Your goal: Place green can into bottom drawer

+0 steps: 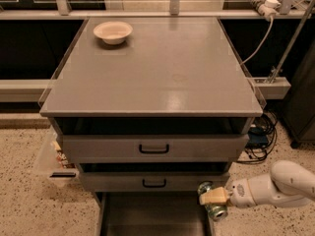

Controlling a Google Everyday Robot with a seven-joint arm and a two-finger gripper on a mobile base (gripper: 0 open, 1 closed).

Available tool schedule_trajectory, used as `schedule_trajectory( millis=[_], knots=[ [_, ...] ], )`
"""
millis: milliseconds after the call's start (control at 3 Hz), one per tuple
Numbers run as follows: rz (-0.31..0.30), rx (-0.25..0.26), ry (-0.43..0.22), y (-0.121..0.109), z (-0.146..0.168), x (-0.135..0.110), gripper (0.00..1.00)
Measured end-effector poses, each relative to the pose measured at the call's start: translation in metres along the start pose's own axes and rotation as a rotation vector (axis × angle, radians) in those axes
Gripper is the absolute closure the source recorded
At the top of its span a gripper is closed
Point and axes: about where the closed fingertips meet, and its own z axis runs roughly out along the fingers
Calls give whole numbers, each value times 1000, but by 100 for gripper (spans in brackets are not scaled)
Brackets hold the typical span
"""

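Note:
The green can (pixel 212 207) is held tilted in my gripper (pixel 213 197) at the lower right, at the right wall of the bottom drawer (pixel 152 218). The drawer is pulled out, a dark grey tray below the two handled drawers. The cream fingertips (pixel 214 196) clamp the can's middle; its silver ends show above and below them. My white arm (pixel 275 185) reaches in from the right.
A cream bowl (pixel 112 32) sits at the back left of the grey cabinet top (pixel 162 68). Two shut handled drawers (pixel 154 148) sit above the open one. Cables and a power strip (pixel 259 132) lie to the right. A clear bin (pixel 53 157) hangs at the left.

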Motion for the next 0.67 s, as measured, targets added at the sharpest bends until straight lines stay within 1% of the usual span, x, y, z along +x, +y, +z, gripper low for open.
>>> schedule_trajectory(
  millis=[333,667],
  knots=[
    [26,-24,17,-10,15,9,100],
    [102,-36,-7,-31,23,14,100]
  ],
)
